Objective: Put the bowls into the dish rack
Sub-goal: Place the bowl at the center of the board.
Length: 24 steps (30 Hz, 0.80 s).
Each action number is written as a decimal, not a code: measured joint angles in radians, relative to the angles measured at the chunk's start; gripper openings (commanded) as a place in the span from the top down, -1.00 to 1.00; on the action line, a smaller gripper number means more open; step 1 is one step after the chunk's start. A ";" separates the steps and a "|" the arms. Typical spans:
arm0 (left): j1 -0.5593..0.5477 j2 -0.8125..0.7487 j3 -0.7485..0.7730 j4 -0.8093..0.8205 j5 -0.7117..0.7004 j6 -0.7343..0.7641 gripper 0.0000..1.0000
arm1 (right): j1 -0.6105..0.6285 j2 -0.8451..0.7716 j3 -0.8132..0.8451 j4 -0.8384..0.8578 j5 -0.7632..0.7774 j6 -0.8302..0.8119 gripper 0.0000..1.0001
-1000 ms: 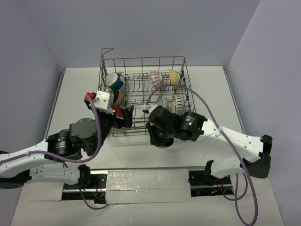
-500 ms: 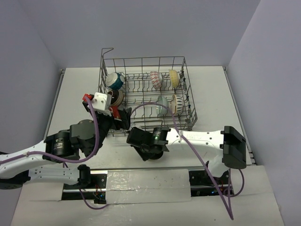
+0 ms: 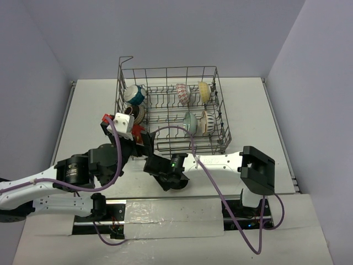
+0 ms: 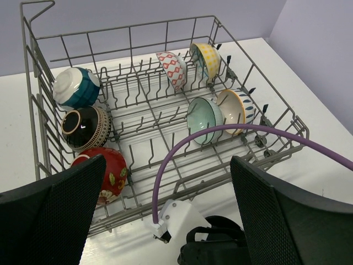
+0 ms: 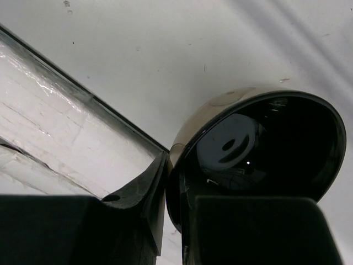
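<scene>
Seven bowls (image 4: pixel 204 118) are standing edgewise in the dish rack (image 4: pixel 165 36). Its wrist view is showing the right tool (image 5: pixel 174 221) clenching a dark bowl (image 5: pixel 265 143) by the rim, mouth facing the lens. The left tool (image 4: pixel 168 212) is gaping, released.

A white table (image 3: pixel 248 105) spreads beneath the left gripper (image 3: pixel 142 138) and the right gripper (image 3: pixel 175 181). Ahead of both, past the table's far edge, rises a plain, pale lilac back wall (image 3: pixel 176 33). It meets a left wall (image 3: pixel 27 83) of the same colour, out beyond the left gripper, and a right wall (image 3: pixel 325 83) well off to the right gripper's side. Behind the grippers a metal rail (image 3: pixel 138 197) runs along the table's near edge, with a crinkled clear sheet (image 3: pixel 174 212) taped flat just behind it. The light is soft and even, and the shadows are faint.
</scene>
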 measured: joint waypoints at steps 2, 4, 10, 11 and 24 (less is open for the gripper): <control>0.000 0.002 0.000 -0.008 0.003 -0.013 -0.99 | 0.000 0.002 0.000 0.003 0.000 0.001 0.57; 0.000 0.000 -0.004 -0.011 0.003 -0.024 -0.98 | 0.000 0.003 0.000 0.007 0.000 0.002 0.53; 0.000 -0.004 -0.028 -0.018 0.004 -0.043 -0.99 | 0.005 0.006 0.001 0.024 -0.001 0.008 0.18; 0.000 -0.004 -0.028 -0.018 0.004 -0.043 -0.99 | 0.006 0.006 0.002 0.024 -0.001 0.008 0.12; 0.000 -0.002 -0.020 -0.051 0.003 -0.058 -0.99 | 0.008 0.029 0.069 -0.014 0.002 0.008 -0.38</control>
